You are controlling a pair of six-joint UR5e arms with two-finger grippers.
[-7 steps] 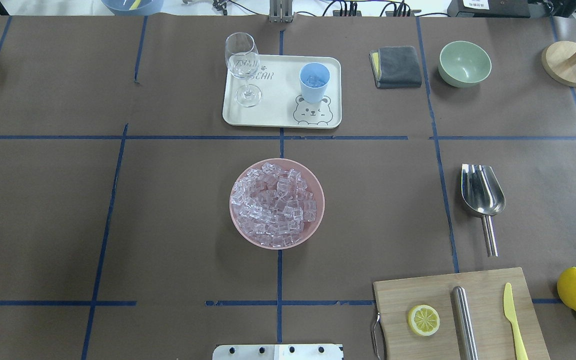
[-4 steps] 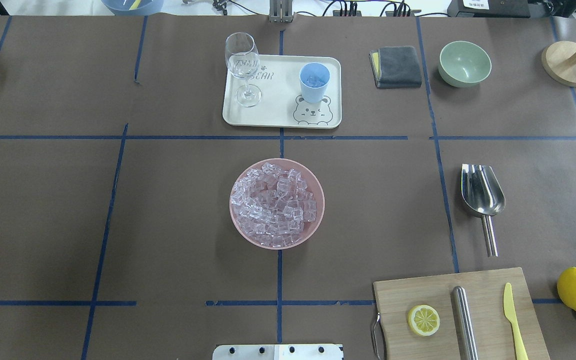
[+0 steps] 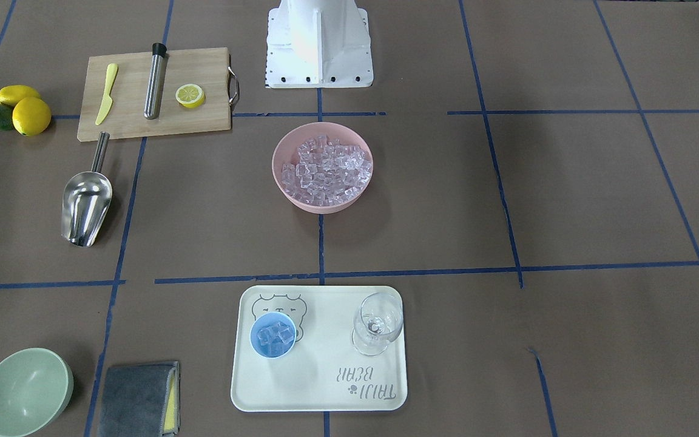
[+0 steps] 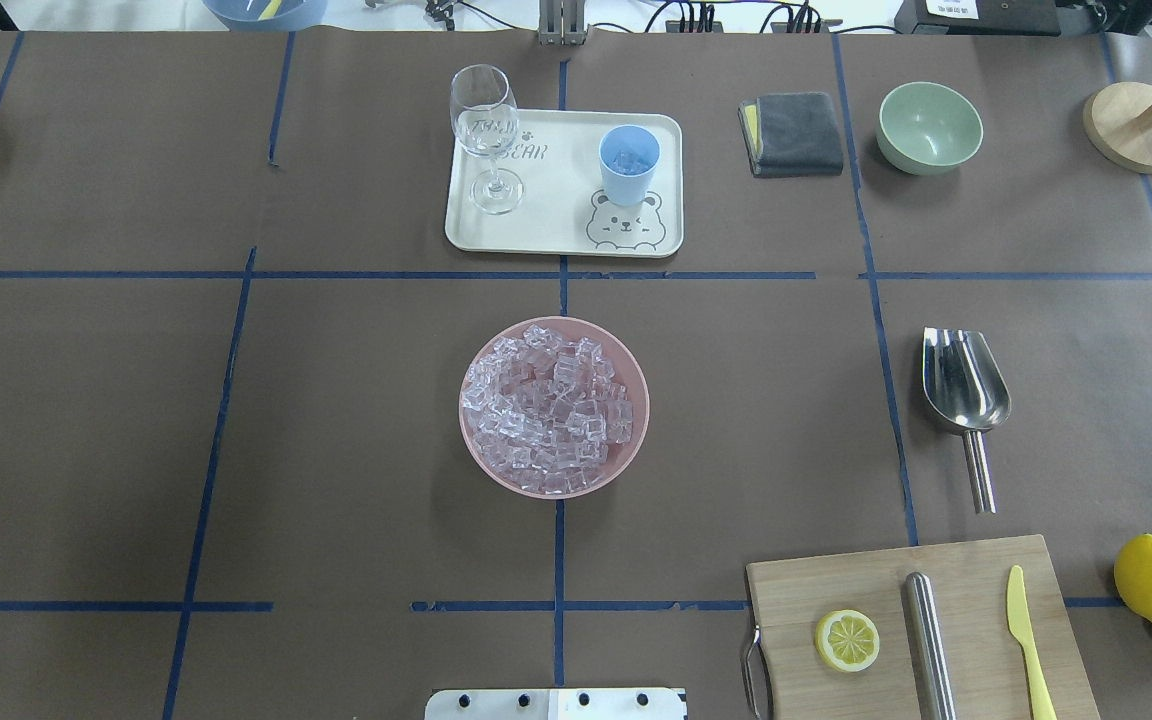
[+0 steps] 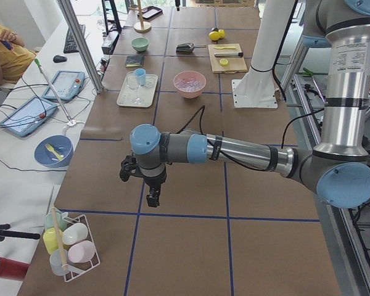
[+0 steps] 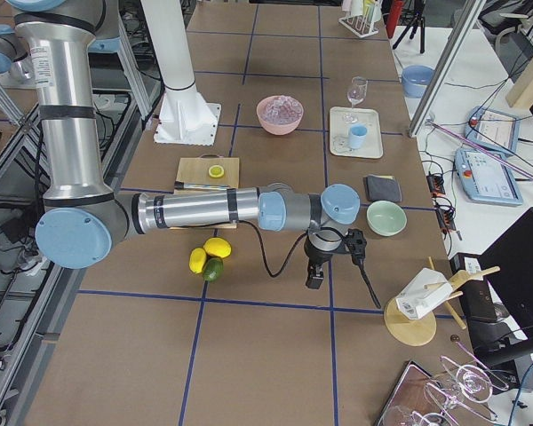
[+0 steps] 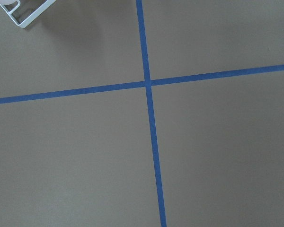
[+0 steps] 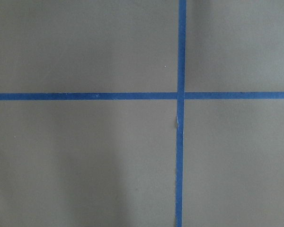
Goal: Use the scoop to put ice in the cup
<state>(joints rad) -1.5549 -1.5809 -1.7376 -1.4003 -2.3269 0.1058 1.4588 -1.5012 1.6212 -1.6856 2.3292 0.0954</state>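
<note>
Scoop [image 4: 964, 385] flat on counter [image 4: 336, 400] at right-centre of overhead view, ungripped, ice [image 4: 548, 405] heaped in pink bowl [image 4: 636, 445] at centre, cup [image 4: 628, 170] upright on tray [image 4: 546, 225] upper centre, few cubes inside, left claw [image 5: 152, 198] and right claw [image 6: 314, 279] low over bare counter, apart or together: cannot tell.

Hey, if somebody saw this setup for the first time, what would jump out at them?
Most likely the pink bowl heaped with clear ice, dead centre. Next comes the light-blue cup, already holding a few cubes, standing on the cream tray beside a wine glass on the far side from the robot. The shiny steel scoop lies alone on the robot's right.
</note>
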